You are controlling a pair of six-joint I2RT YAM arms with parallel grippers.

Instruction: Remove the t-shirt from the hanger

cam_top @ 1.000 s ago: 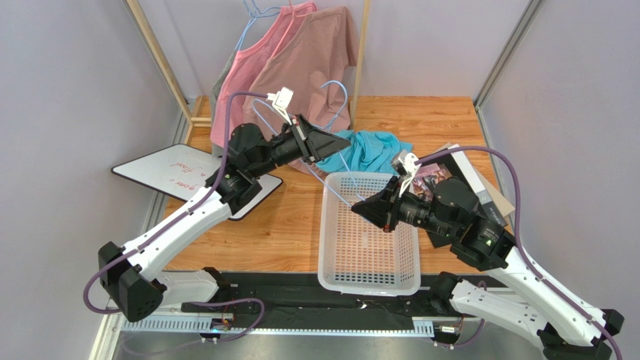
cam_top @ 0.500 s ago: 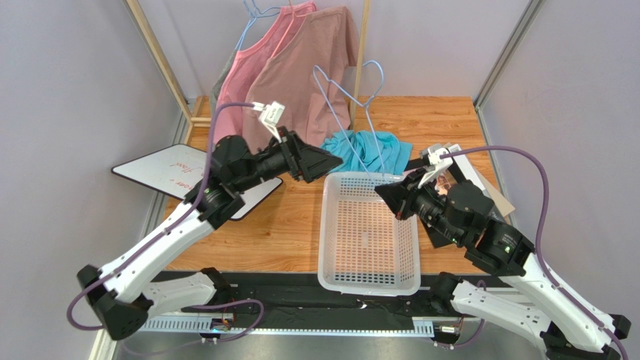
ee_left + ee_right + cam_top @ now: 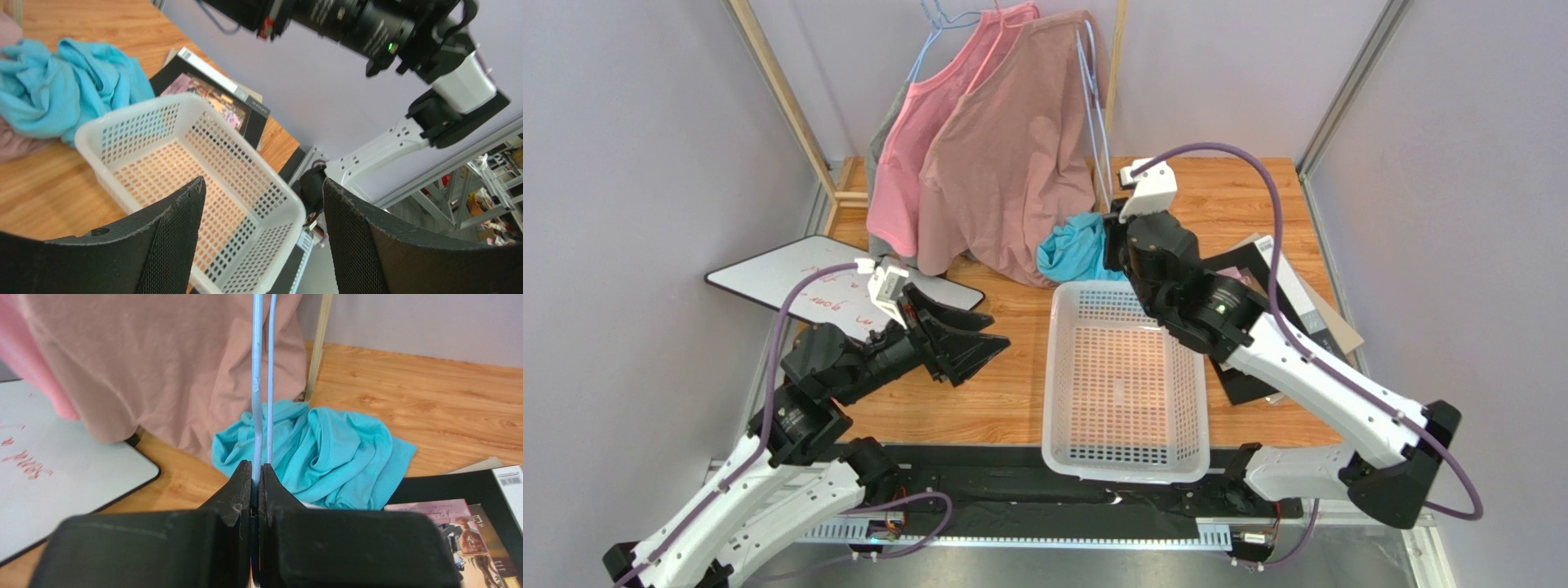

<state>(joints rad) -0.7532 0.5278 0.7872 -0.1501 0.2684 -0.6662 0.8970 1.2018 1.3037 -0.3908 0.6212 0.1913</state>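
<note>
The right gripper [image 3: 258,473] is closed on the hanger [image 3: 257,386], with both fingers pressed together on the two thin light-blue wires. From the overhead view, the hanger [image 3: 1091,116] stands nearly upright above the gripper, running up in front of the brownish-pink shirt [image 3: 1008,159] and close beside a wooden post [image 3: 1117,74]. No fabric is on the visible wires. The t-shirt [image 3: 1074,246] lies crumpled on the desk [image 3: 1222,184], just beyond the far rim of the white basket [image 3: 1195,368] and against the lower hem of the brownish-pink shirt. In the right wrist view, the t-shirt [image 3: 325,453] lies behind and below the wires; whether the wires touch it cannot be determined. A salmon-pink shirt [image 3: 913,135] hangs to the left of the brownish-pink one. The left gripper [image 3: 986,339] is open and holds nothing, positioned above the desk to the left of the basket and well apart from the t-shirt. In its wrist view, the two fingers [image 3: 166,245] frame the basket [image 3: 92,144], with the t-shirt [image 3: 61,86] at the far left. A whiteboard [image 3: 787,276] lies at the left edge of the desk, and a dark magazine [image 3: 1247,288] lies to the right of the basket.
</note>
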